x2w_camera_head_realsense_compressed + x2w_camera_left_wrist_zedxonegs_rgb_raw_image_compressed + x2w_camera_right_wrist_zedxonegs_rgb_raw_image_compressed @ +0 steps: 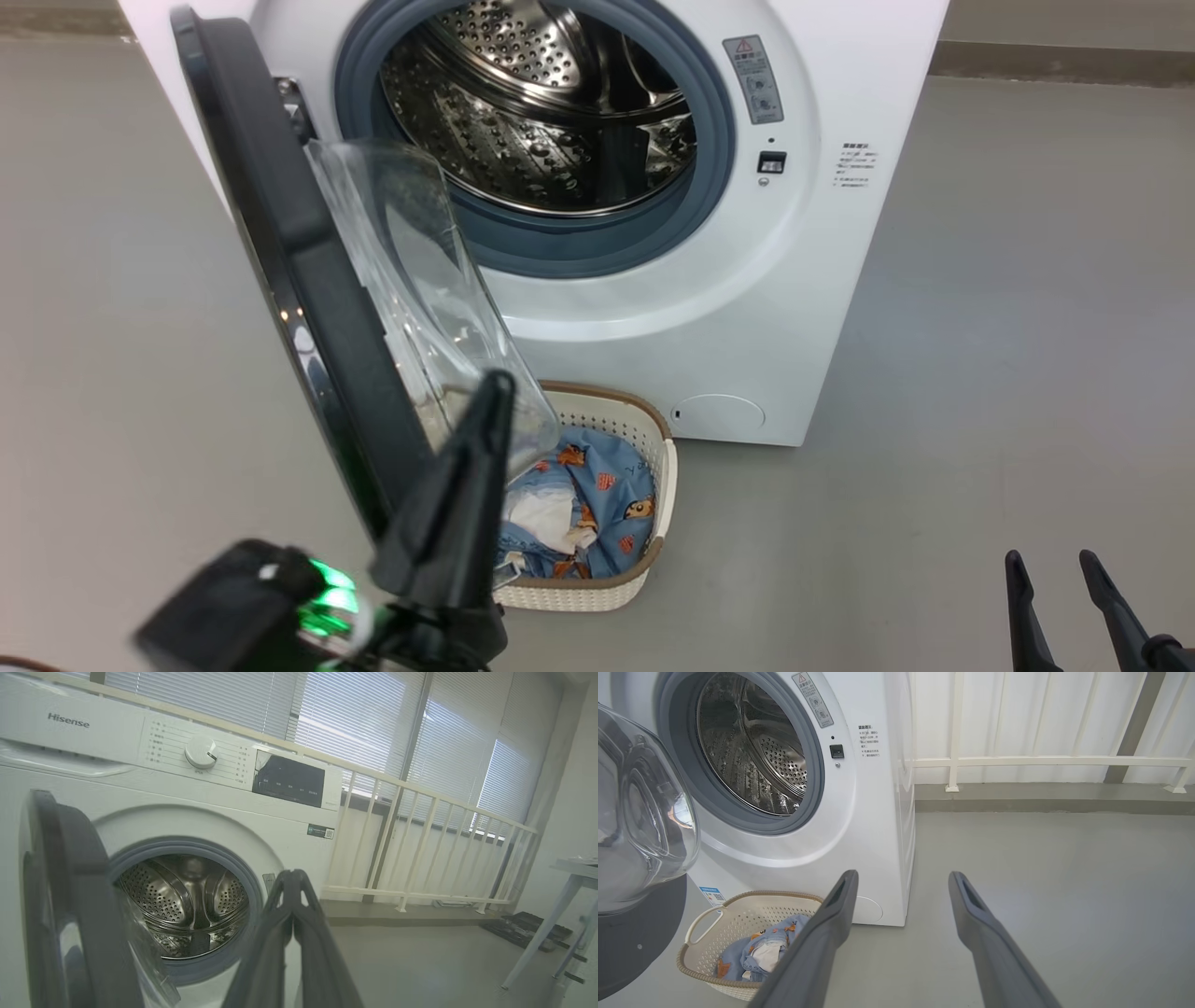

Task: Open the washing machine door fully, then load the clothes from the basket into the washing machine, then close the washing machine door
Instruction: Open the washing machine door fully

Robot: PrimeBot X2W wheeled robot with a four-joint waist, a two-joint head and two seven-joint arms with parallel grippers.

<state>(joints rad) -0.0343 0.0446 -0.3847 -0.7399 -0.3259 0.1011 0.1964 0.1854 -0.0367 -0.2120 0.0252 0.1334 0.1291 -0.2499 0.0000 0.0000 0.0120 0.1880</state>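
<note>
The left fingers (471, 476) are pressed together, empty, beside the door's (308, 280) inner face, likely to push it wider. The right fingers (1020, 597) stand apart. The clothes (607, 504) lie in the basket (665, 485) below the door.

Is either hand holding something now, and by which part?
Nothing is held. The left hand is shut with nothing in it; the right hand is open and empty. The clothes lie in the basket.
</note>
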